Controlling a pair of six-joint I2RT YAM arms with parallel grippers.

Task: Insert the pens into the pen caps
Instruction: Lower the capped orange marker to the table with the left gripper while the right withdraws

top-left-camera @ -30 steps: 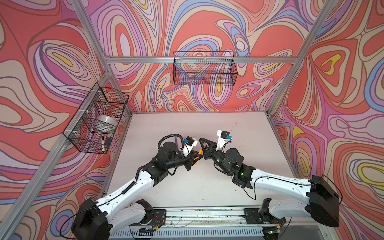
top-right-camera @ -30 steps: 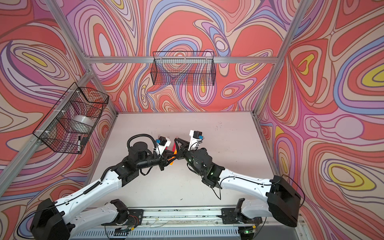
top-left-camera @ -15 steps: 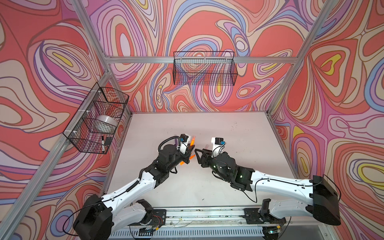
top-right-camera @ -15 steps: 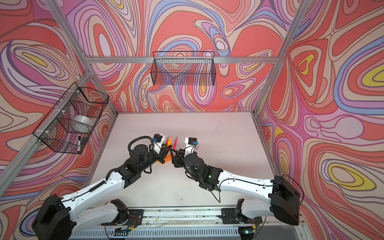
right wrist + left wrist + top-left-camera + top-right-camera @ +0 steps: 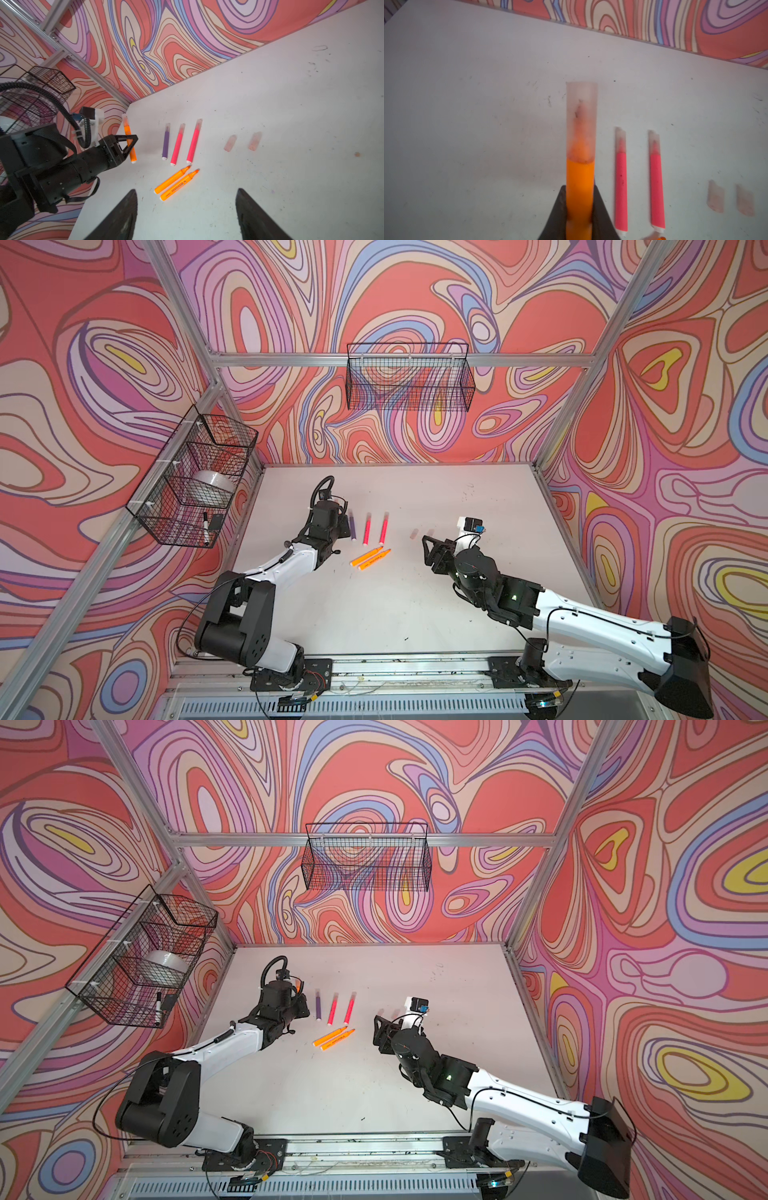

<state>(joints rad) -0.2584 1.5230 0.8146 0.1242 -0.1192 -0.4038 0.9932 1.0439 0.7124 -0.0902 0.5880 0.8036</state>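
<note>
The left gripper [image 5: 579, 209] is closed tight on an orange pen [image 5: 579, 180] with its cap [image 5: 581, 120] on, just beside the purple pen [image 5: 165, 143], on the side away from the pink pens [image 5: 177, 145]. The right gripper [image 5: 430, 549] is wide open and holds nothing, well apart from the purple pen. To do this well, lay the orange pen flat next to the purple pen (how high it hangs is hard to see), then let go slowly so it cannot roll.
</note>
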